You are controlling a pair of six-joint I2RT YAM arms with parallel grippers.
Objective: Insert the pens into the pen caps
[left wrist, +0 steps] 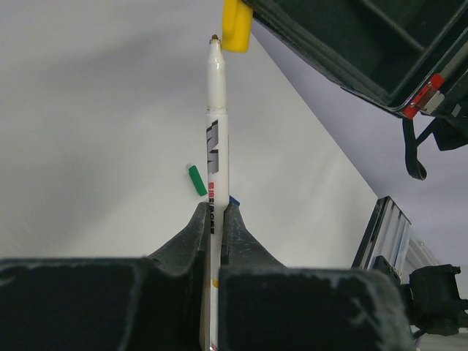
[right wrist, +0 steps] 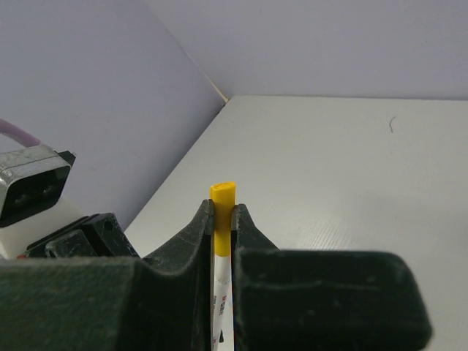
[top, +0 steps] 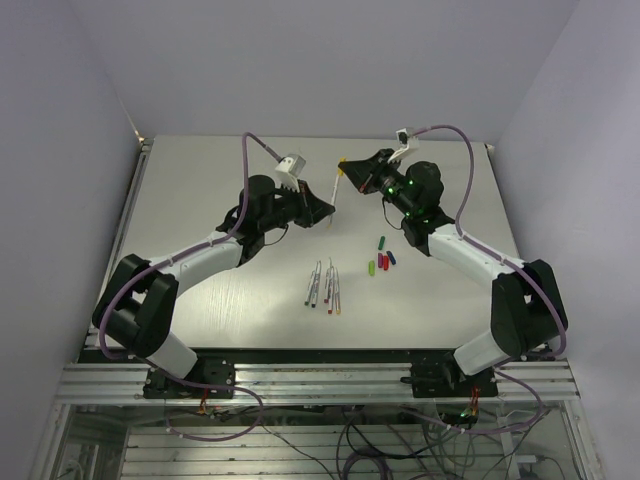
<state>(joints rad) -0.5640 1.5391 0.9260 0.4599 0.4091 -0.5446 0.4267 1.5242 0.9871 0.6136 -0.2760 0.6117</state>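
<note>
Left arm: we are seeing the left pincer clenched on a white pen. Both fingers are pressing the printed barrel low down, and the tip end is sticking out well past them.
Right arm: we are seeing the right pincer clamped on a yellow cap, whose top is poking just above the fingertips.
Pen and cap: we are finding them held together off the surface, over its far middle. In the left wrist view the pen's small dark tip is sitting just beside the cap's lower edge. We cannot tell whether it is entering the opening.
Spare pens: we are counting five other pens lying close together and roughly parallel on the surface between the two arms.
Spare caps: we are seeing five loose caps clustered just right of those pens: green, light green, purple, red and blue.
Left wrist view: we are also seeing a green cap lying flat on the surface, just left of the held pen.
</note>
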